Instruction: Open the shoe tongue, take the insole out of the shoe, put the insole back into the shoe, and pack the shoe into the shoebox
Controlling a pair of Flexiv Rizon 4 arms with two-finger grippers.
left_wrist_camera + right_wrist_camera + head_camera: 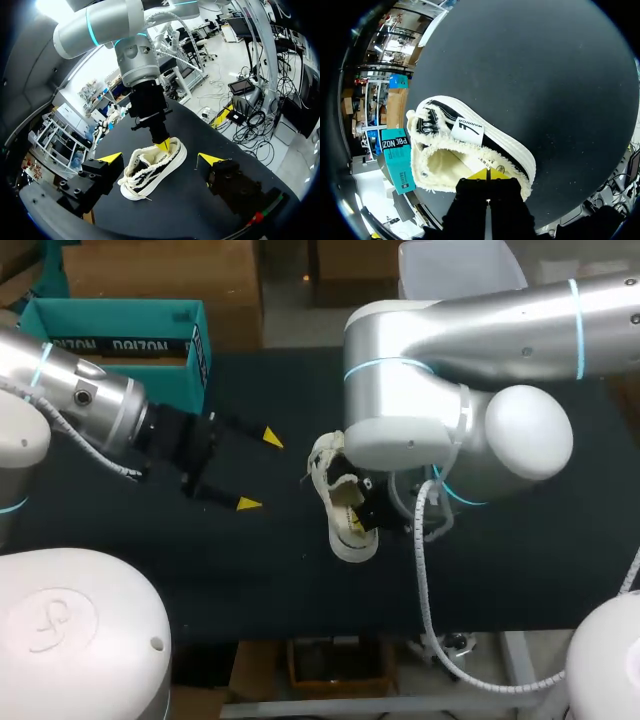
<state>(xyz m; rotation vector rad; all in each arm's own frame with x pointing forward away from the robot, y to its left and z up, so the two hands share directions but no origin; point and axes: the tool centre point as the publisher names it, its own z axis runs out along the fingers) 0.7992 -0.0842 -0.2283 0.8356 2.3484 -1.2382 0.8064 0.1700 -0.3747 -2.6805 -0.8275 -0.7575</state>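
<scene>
The shoe (350, 540) lies on its sole near the middle of the bench (150, 550). Its long axis runs roughly front to back, with the laced toe toward the far side, where the teal shoebox (120, 325) stands in the left corner, and the heel toward my near edge. My right pincer (489, 174) comes down at a slant over the heel end. Its yellow tips are pressed together just inside the heel collar, at the back edge of the pale insole (452, 162). I cannot tell whether they already have a thin lip of the insole between them. From there the insole stretches ahead of the tips toward the toe, so I judge that any pull has to go up and back along that axis, away from the laces, or it will jam under the tongue. My left pincer (260, 471) hangs to the shoe's left, apart from it and holding nothing. Its fingers are spread wide, with the gap facing the shoe's flank, so it sits square across the long axis. The right arm is clearly the nearer one and already has its tips in the opening. I'd use the left to close in sideways and steady the shoe if it starts to lift with the insole.
</scene>
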